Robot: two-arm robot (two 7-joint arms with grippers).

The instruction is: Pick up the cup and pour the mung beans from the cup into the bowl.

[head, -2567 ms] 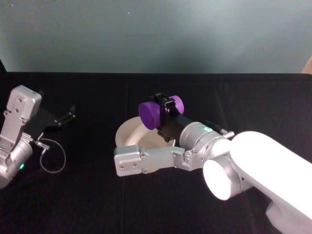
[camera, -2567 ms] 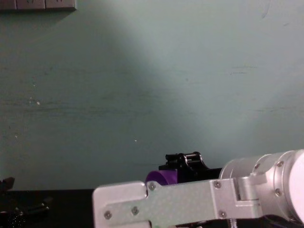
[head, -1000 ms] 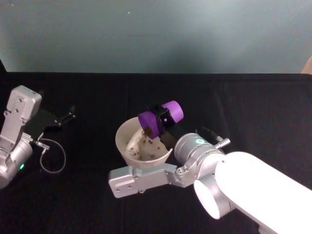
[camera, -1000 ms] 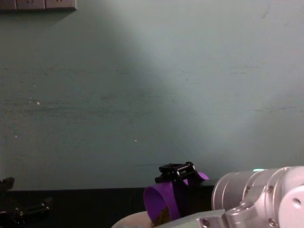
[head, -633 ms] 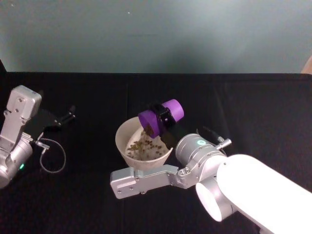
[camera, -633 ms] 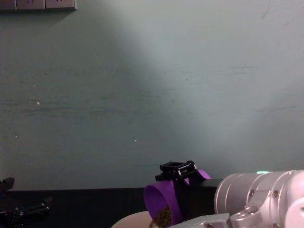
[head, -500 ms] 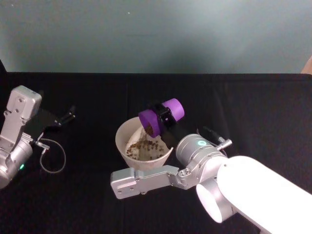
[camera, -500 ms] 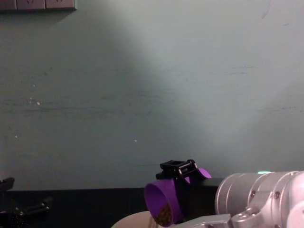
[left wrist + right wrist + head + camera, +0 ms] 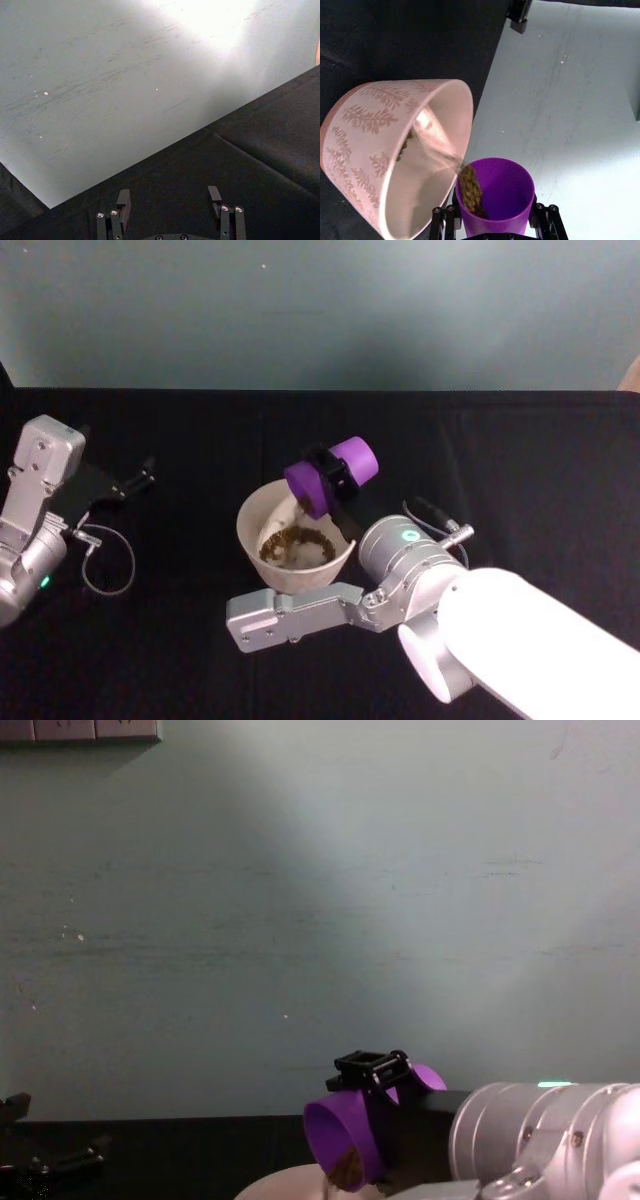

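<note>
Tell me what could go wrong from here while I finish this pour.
1. The small purple plastic cup, tilted in the right gripper, pours close to the rim of the wide pale pink bowl; mung beans could bounce onto the black cloth.
2. The cup is not yet empty; righting it now might leave the pour unfinished.
3. The right arm's silver link sits near the bowl and might nudge it.

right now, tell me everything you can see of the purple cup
The small bright purple plastic cup is smooth, tapered, handleless, wider at the rim. The right pincer is shut on its sides, holding it aloft, tipped steeply, mouth down over the far-right edge of the wide pale pink patterned bowl. Brownish mung beans lie along its lower inner wall, spilling from its lip into the bowl. Whether the lip touches the bowl is unclear.
</note>
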